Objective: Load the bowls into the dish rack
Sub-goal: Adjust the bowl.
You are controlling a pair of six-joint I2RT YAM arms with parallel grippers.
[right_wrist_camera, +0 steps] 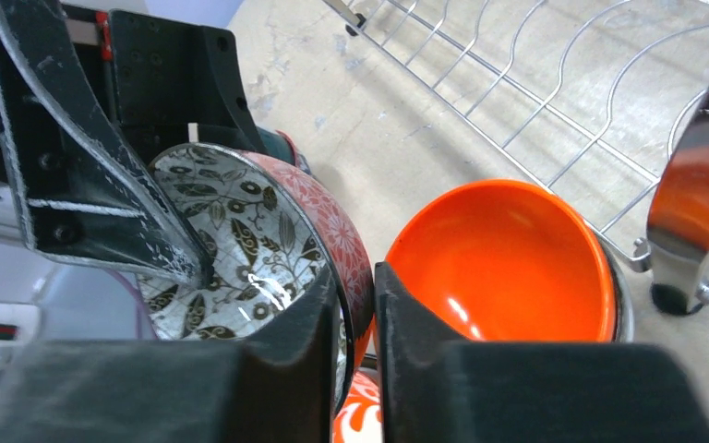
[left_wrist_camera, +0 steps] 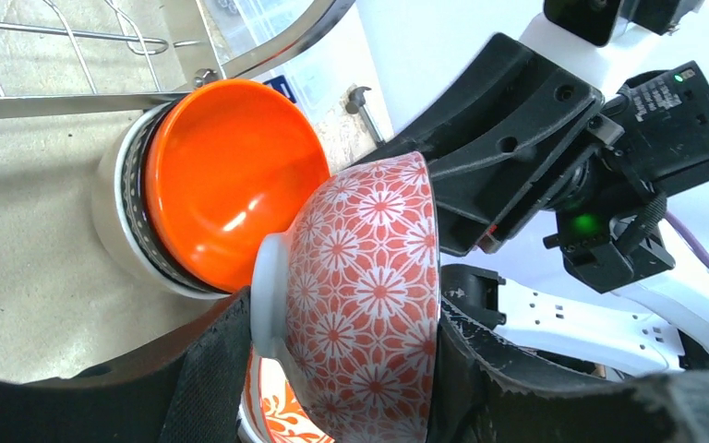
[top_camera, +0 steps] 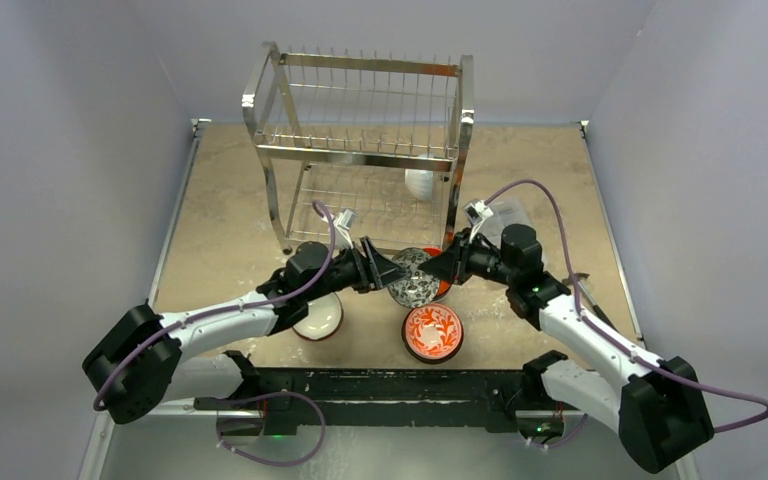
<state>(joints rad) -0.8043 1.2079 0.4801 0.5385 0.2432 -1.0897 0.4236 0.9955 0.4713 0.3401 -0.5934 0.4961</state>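
1. Bowl (top_camera: 412, 280) mid-frame, below rack (top_camera: 360, 155), tilted on edge.
2. Left gripper (top_camera: 390, 270) clamped across foot and mouth; right gripper (top_camera: 438, 268) pinching rim wall.
3. Likely stiff, glazed, slippery, breakable; best taken by rim.

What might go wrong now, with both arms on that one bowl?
The right gripper pinches only the thin rim of the flowered bowl; if the left gripper lets go, it may slip and fall onto the red-and-white bowl below. The orange bowl sits right beside it, so a swing toward the rack might knock it.
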